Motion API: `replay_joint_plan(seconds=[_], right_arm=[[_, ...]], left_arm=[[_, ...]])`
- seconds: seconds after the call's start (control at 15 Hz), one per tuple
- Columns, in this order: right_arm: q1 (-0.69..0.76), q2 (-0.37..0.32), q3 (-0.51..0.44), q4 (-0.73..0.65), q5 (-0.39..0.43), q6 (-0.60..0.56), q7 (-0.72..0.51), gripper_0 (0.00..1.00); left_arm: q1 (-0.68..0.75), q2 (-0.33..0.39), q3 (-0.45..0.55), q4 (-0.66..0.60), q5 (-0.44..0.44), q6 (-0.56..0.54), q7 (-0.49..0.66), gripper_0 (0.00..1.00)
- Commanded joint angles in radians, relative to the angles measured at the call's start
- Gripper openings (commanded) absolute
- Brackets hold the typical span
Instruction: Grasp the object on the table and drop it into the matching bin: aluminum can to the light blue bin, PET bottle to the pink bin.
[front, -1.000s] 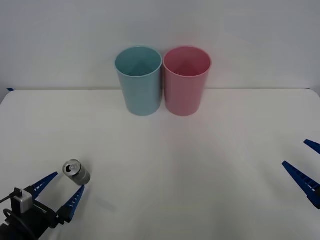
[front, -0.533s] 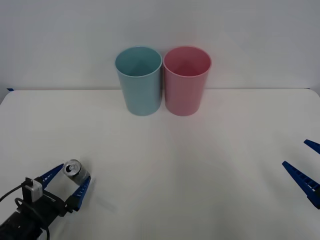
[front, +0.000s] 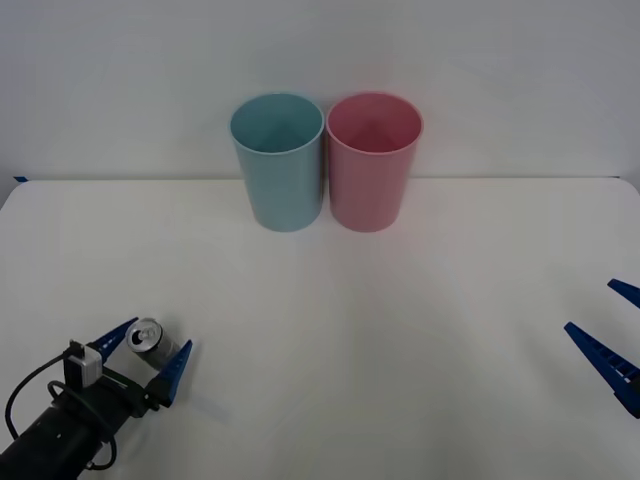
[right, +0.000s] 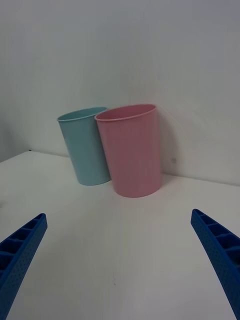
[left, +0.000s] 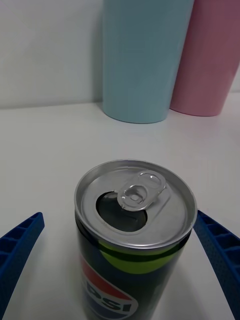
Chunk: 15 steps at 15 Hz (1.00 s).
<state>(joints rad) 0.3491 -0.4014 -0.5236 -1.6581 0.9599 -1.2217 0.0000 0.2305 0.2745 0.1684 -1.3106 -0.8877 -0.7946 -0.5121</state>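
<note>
left gripper (front: 152, 354) wide open straddling the aluminum can (front: 152, 341) upright at the table's (front: 400, 340) near-left corner, right gripper (front: 612, 340) open and parked far right; risk: off-centre closure tips the can before the light blue bin (front: 278, 160)

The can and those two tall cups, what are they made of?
The can looks like metal: shiny silver top with a pull-tab, printed glossy side. The light blue bin and the pink bin seem smooth matte plastic, evenly coloured.

Left gripper (front: 150, 352) gapes low, right gripper (front: 612, 315) gapes high.
</note>
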Motion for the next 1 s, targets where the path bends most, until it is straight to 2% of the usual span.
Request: replay_joint_plan(seconds=[0.07,0.13,0.2,0.8,1.0], right_arm=[[0.000,0.000,0.000,0.000,0.000,0.000,0.000,1.00],[0.000,0.000,0.000,0.000,0.000,0.000,0.000,1.00],[0.000,0.000,0.000,0.000,0.000,0.000,0.000,1.00],[0.000,0.000,0.000,0.000,0.000,0.000,0.000,1.00],[0.000,0.000,0.000,0.000,0.000,0.000,0.000,1.00]], left_arm=[[0.001,0.000,0.000,0.001,0.000,0.000,-0.003,0.34],[0.001,0.000,-0.001,-0.001,0.000,-0.002,-0.008,0.05],[0.001,0.000,-0.001,-0.001,-0.002,-0.003,-0.014,0.00],[0.007,0.002,0.014,-0.002,0.001,-0.029,-0.020,0.00],[0.026,0.009,0.028,-0.047,0.006,-0.041,-0.003,0.00]])
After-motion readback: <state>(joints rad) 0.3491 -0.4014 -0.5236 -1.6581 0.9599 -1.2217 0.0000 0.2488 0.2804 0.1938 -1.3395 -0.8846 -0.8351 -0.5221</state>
